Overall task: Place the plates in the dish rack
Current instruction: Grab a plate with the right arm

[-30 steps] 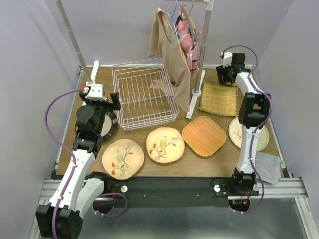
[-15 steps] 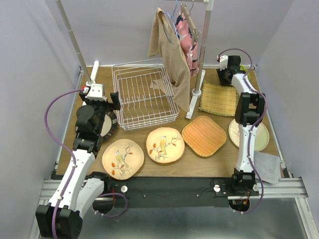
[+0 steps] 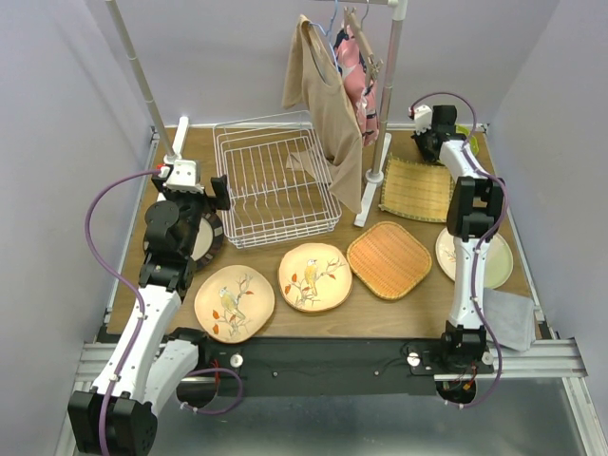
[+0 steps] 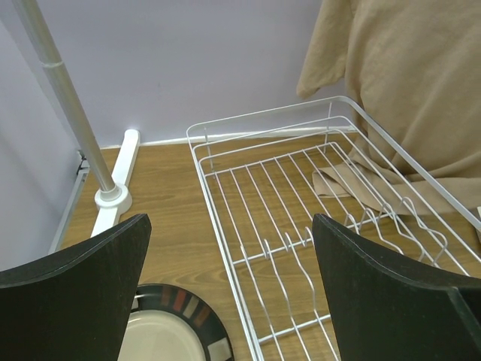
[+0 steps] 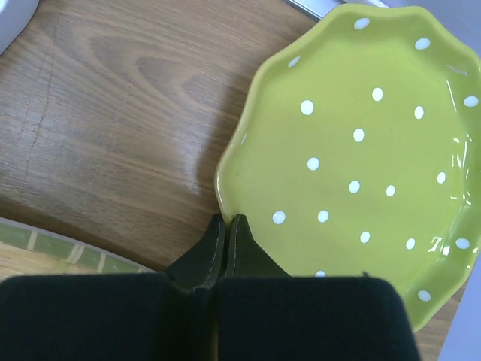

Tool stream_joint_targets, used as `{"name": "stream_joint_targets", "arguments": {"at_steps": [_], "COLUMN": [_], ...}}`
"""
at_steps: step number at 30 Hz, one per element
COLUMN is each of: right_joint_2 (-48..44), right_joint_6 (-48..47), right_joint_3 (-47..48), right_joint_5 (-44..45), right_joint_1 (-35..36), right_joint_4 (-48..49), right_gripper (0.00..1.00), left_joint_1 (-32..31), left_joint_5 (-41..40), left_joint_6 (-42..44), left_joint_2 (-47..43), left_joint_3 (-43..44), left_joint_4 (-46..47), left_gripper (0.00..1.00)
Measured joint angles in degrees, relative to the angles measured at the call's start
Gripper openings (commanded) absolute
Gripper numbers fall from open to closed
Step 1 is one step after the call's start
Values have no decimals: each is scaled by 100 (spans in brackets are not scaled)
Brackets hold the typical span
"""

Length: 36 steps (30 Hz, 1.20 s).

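My right gripper (image 5: 225,222) is shut on the near-left rim of the lime dotted plate (image 5: 361,150), which lies at the table's far right corner (image 3: 465,131). My left gripper (image 4: 229,301) hangs open over the left edge of the white wire dish rack (image 4: 301,195), above a dark-rimmed beige plate (image 4: 161,331). The dish rack (image 3: 275,185) holds no plates. In the top view two peach bird plates (image 3: 234,302) (image 3: 314,275), an orange woven plate (image 3: 389,258), a yellow woven plate (image 3: 418,188) and a cream-green plate (image 3: 496,264) lie flat on the table.
A tall white clothes-rail stand (image 3: 391,85) with a hanging beige shirt (image 3: 328,104) rises between the rack and the yellow plate. The shirt droops over the rack's right side. A grey cloth (image 3: 514,319) lies at the near right corner.
My right gripper has shifted slightly left and down and shut on the lime plate's rim. The left arm has not moved.
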Motion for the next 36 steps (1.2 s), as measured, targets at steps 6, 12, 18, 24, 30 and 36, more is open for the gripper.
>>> {"name": "stream_joint_targets", "arguments": {"at_steps": [6, 12, 18, 24, 30, 36], "right_joint_2": [-111, -557, -1276, -2000, -2715, -3768], "right_joint_6": [-26, 17, -4, -2, -2, 13], "right_joint_3": [28, -229, -1003, -1694, -2304, -3432], "right_joint_5": [-105, -385, -579, -662, -765, -951], "right_joint_1": [-7, -26, 24, 59, 66, 114], "right_joint_4": [-76, -181, -164, -101, 118, 175], "right_gripper": [0, 1, 0, 1, 1, 1], "left_joint_1": [0, 2, 44, 44, 59, 68], "left_joint_5": [136, 286, 404, 719, 1237, 1893], "left_joint_6": [-22, -90, -358, -992, -1895, -2765], "left_joint_2": [0, -17, -190, -461, -487, -459], "left_joint_3": [0, 0, -4, -127, -326, -354], "left_joint_4": [42, 85, 142, 433, 503, 468], "left_gripper": [97, 97, 98, 98, 98, 98]}}
